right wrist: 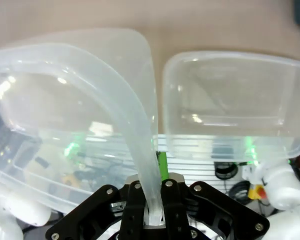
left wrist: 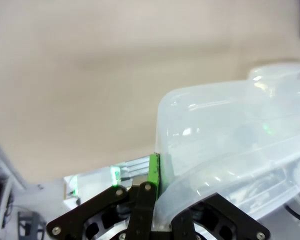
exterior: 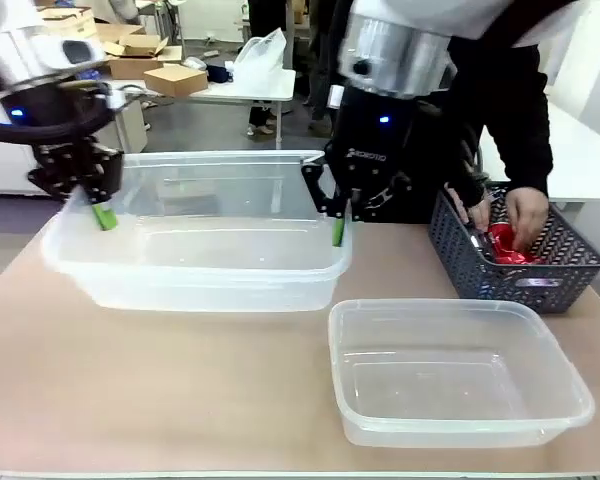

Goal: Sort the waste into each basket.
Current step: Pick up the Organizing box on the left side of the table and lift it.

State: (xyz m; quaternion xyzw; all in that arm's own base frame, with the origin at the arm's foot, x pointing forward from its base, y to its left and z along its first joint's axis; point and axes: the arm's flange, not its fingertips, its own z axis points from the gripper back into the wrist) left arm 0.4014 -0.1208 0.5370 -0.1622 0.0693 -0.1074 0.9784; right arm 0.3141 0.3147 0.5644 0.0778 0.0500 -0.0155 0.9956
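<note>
The left hand (exterior: pixel 98 210) pinches the left rim of the large tub (exterior: pixel 205 262), and the right hand (exterior: pixel 337 222) pinches its right rim; the wrist views confirm each wall clamped between the green pads. A second, smaller tub (exterior: pixel 460 420) rests on the tabletop (exterior: pixel 160 390) just in front of and to the right of the large one, the two not touching. At the far right, a person's hand (exterior: pixel 527 215) rests on a red can (exterior: pixel 507 243) inside the grey basket (exterior: pixel 460 262).
</note>
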